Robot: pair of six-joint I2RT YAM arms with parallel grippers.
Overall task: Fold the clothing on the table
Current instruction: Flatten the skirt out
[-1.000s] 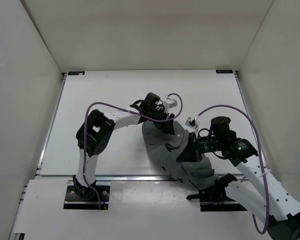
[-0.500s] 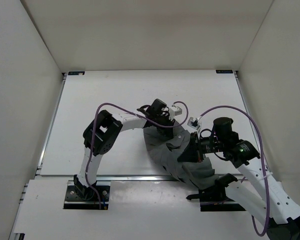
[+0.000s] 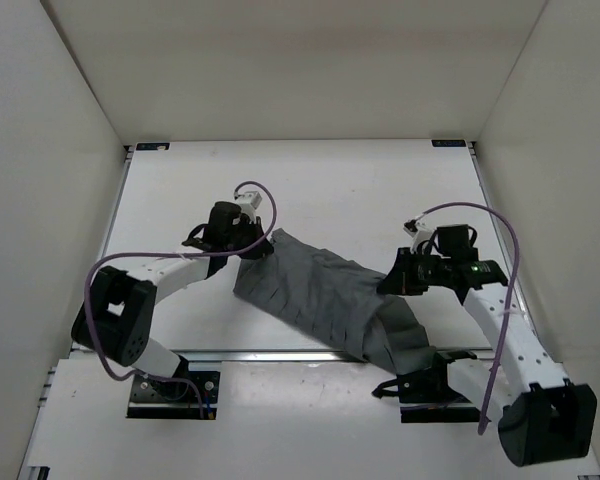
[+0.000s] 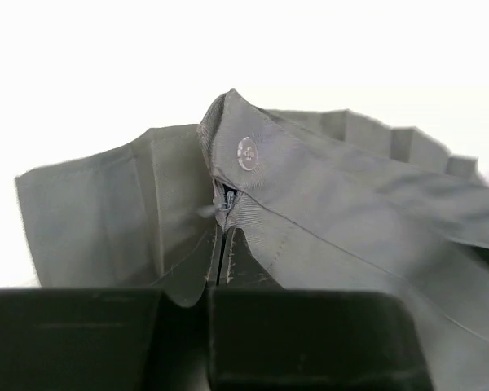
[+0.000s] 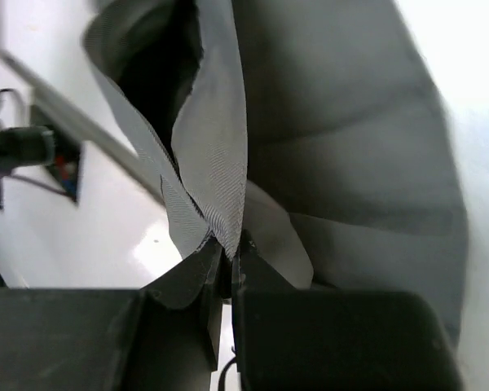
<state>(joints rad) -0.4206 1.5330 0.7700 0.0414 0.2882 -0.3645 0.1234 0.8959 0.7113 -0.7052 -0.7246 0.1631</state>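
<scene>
The clothing (image 3: 315, 290), a dark grey pleated garment, is stretched out in a band across the near part of the white table (image 3: 180, 190). Its near right end (image 3: 400, 345) hangs over the table's front rail. My left gripper (image 3: 253, 247) is shut on the garment's left end. In the left wrist view the fingertips (image 4: 220, 248) pinch a seam just below a clear button (image 4: 246, 152). On the right end my right gripper (image 3: 389, 284) is also shut. The right wrist view shows the gripper (image 5: 226, 248) clamping a fold of the clothing (image 5: 220, 163).
White walls enclose the table on three sides. A metal rail (image 3: 280, 353) runs along the front edge, with both arm bases (image 3: 170, 385) just below it. Purple cables (image 3: 480, 215) loop off both arms.
My left gripper has shut on the clothing and swung left, pulling the bunched garment out into a long band. The right arm has shifted right, still gripping its end.
</scene>
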